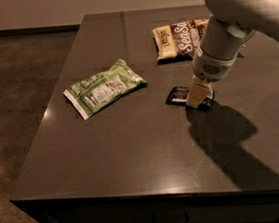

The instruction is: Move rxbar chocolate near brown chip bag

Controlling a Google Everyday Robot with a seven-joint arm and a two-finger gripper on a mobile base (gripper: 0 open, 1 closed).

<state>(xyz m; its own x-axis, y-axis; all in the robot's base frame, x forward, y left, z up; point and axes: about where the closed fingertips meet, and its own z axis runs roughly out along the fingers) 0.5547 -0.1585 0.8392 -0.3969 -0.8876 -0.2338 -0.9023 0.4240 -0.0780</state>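
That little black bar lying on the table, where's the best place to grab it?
Across its narrow width, coming straight down from above: the rxbar chocolate lies flat on the table, leaving no side to slip under. The gripper is down at its right end.

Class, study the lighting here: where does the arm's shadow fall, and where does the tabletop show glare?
Camera view: the gripper, down at the right end of the rxbar chocolate, casts a dark shadow toward the front right of the table; camera view: faint sheen along the table's front and left edges; camera view: the light is dim and warm overall.
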